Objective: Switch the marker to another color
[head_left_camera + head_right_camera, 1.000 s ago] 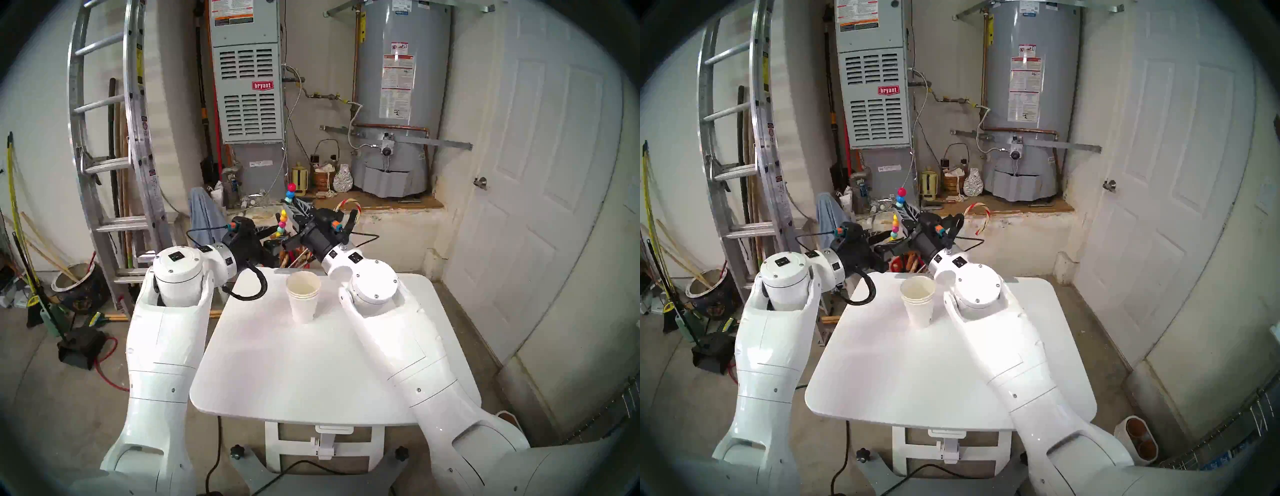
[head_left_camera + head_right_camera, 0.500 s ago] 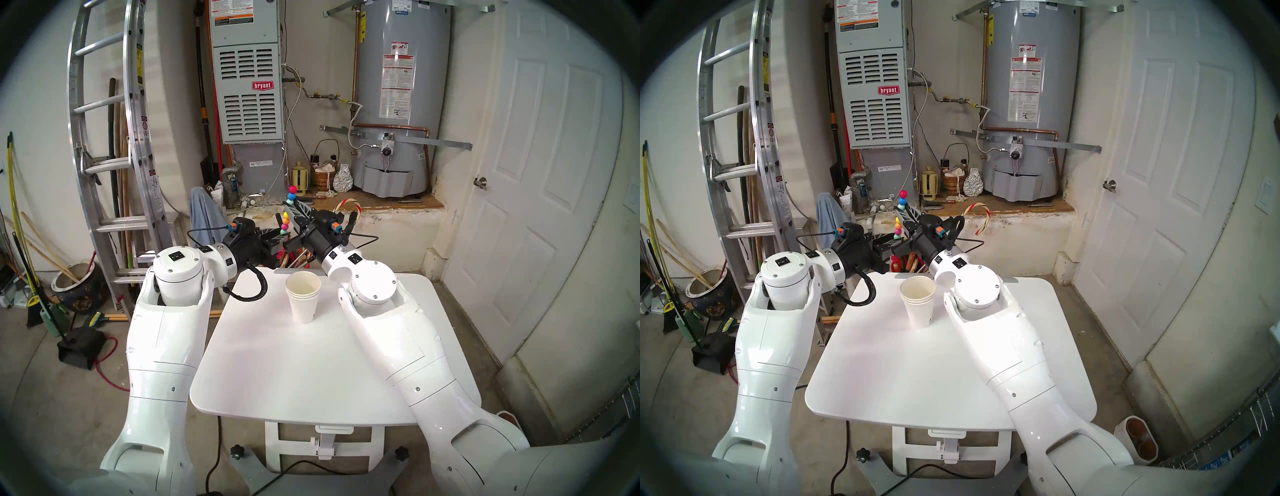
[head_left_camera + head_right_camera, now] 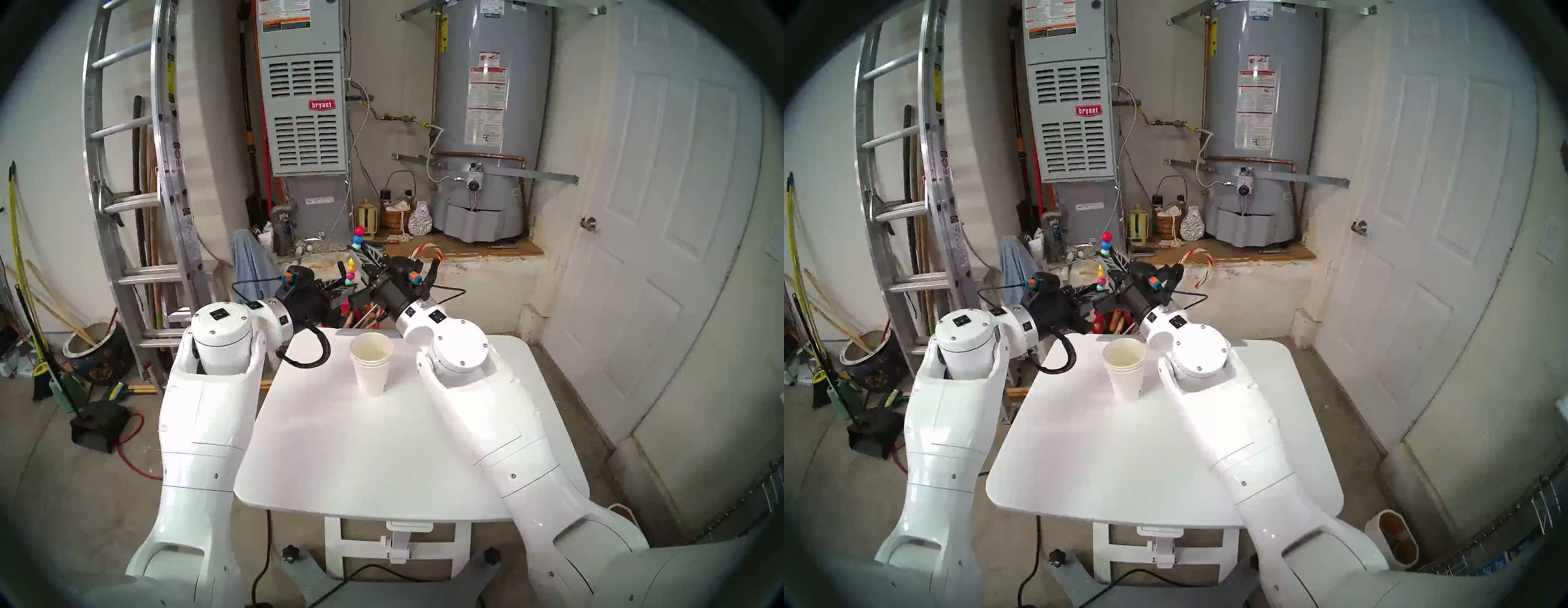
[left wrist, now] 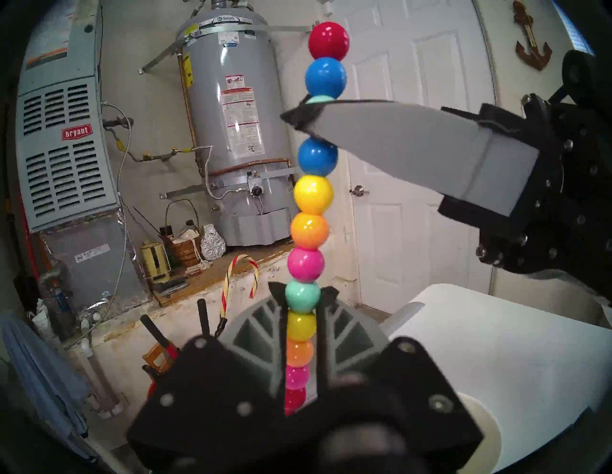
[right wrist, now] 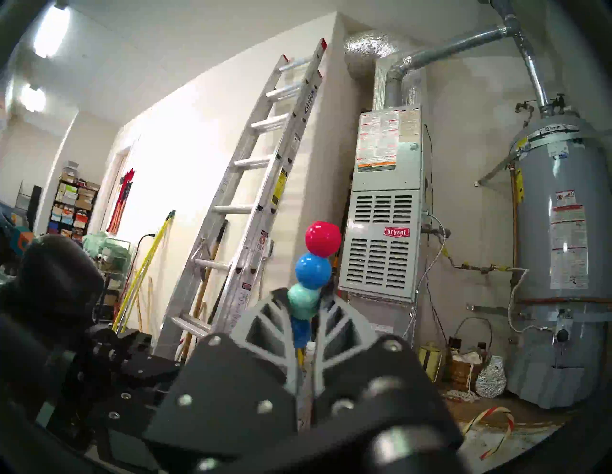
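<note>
The marker (image 3: 351,268) is a stick of glossy red, blue, teal, yellow, orange and pink balls. It stands upright in the air beyond the table's far edge. My right gripper (image 3: 360,256) is shut on its upper part at a teal ball, as the right wrist view (image 5: 303,299) shows; red and blue balls stick out above. My left gripper (image 3: 344,288) is shut on the lower part at another teal ball (image 4: 302,294). The right gripper's grey finger (image 4: 397,139) crosses the marker (image 4: 311,195) above. The marker's bottom end is hidden behind my left gripper.
A stack of white paper cups (image 3: 371,361) stands at the far middle of the white table (image 3: 382,458). A holder of red-and-black-handled tools (image 3: 356,316) sits just past the table edge under the grippers. A striped candy cane (image 3: 427,250) leans behind them. A ladder (image 3: 127,191) stands at the left.
My left arm has barely moved, but its gripper has closed around the marker's lower balls. The right gripper and the marker have stayed nearly still.
</note>
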Motion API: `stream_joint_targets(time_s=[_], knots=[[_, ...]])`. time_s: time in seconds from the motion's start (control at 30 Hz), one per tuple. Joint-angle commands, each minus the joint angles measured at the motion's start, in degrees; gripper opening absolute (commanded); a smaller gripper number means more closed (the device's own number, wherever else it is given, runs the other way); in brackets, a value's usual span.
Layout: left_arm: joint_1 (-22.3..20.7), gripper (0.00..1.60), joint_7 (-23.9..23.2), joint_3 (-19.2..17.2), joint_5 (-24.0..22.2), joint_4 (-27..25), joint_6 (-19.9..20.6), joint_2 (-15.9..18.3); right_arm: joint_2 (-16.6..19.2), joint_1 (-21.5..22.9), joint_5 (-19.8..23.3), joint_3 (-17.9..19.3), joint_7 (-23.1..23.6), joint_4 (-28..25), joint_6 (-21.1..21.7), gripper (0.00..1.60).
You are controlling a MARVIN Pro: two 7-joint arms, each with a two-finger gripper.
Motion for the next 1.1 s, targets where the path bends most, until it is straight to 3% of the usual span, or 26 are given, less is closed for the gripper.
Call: stream_joint_targets(time_s=[0.0,0.53,0.63,0.9,1.07], knots=[[-0.15,0.0,0.88,-0.81,-0.53,-1.3,-0.96,-0.75,-1.1,0.46,0.22,0.56,-1.14,-1.29,-1.84,0.0],[3.21,0.0,0.82,-1.12,0.58,-0.92,-1.95,0.84,-5.07,5.38,0.17,5.39,-8.75,1.45,-5.88,0.0],[2.69,0.0,2.99,-1.85,1.49,-0.49,-3.4,0.35,-3.32,6.22,-4.19,4.27,-9.8,2.64,-9.27,0.0],[-2.82,0.0,6.17,-7.49,-3.87,-3.77,-2.82,-3.8,-0.75,5.97,-12.18,0.47,-9.55,7.79,-11.02,0.0],[-4.1,0.0,6.98,-9.61,-6.44,-5.87,-2.92,-5.12,-0.49,7.13,-16.47,-1.23,-10.43,10.42,-12.27,0.0]])
